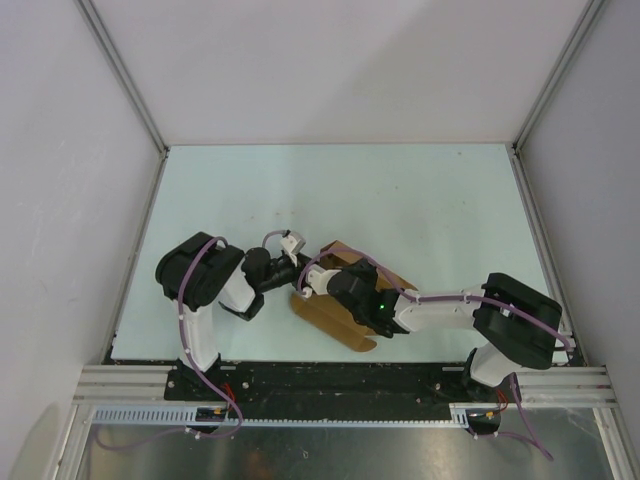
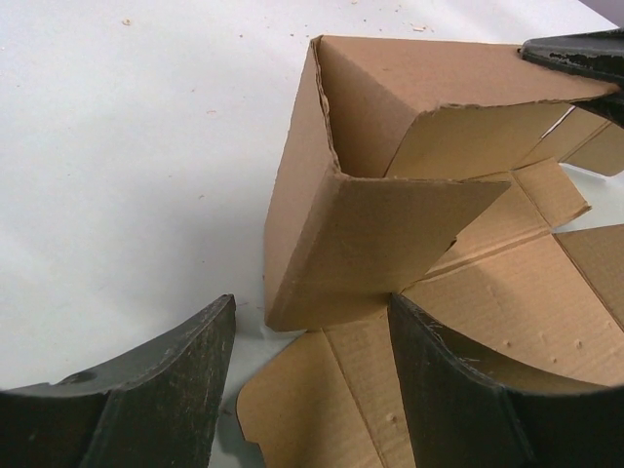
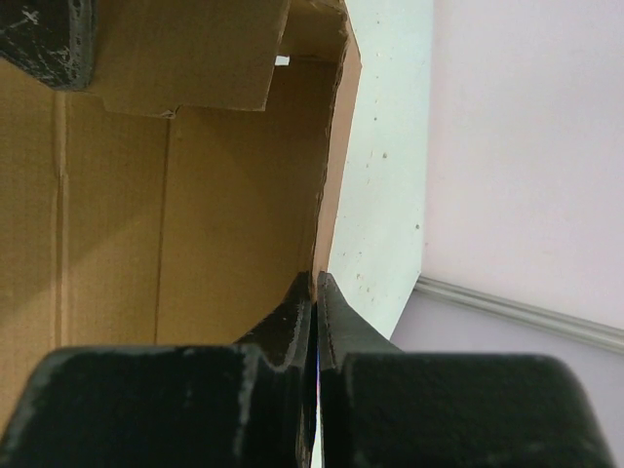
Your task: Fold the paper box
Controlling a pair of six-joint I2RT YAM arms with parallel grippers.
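- The paper box (image 1: pixel 325 312) sits half-formed on the table (image 1: pixel 400 190), near the table's front edge, between the two arms. One corner is raised into upright walls, and its other panels and tabs lie flat on the side nearest the arm bases.
- In the left wrist view, a side flap of the box (image 2: pixel 390 244) is folded across the open corner. It blocks the way in from that side.
- The right gripper (image 3: pixel 314 288) reaches the box from the right. Its fingers are pinched together on the top edge of one upright wall (image 3: pixel 195 195).
- From overhead, the right arm stretches low from its base, and its wrist (image 1: pixel 380 305) hangs over the flat part of the box, hiding much of it.
- The left gripper (image 2: pixel 310 322) faces the box's raised corner with its fingers spread apart, one on each side of the folded flap. The pictures do not show whether either finger touches the cardboard.
- The left arm bends sharply, with its elbow out to the left of the box. A purple cable (image 1: pixel 190 275) loops along it.
- The table is pale and smooth, with small specks (image 2: pixel 127 21) scattered on the far side of the box.
- White walls (image 1: pixel 330 70) in metal framing stand behind the box and on both sides.
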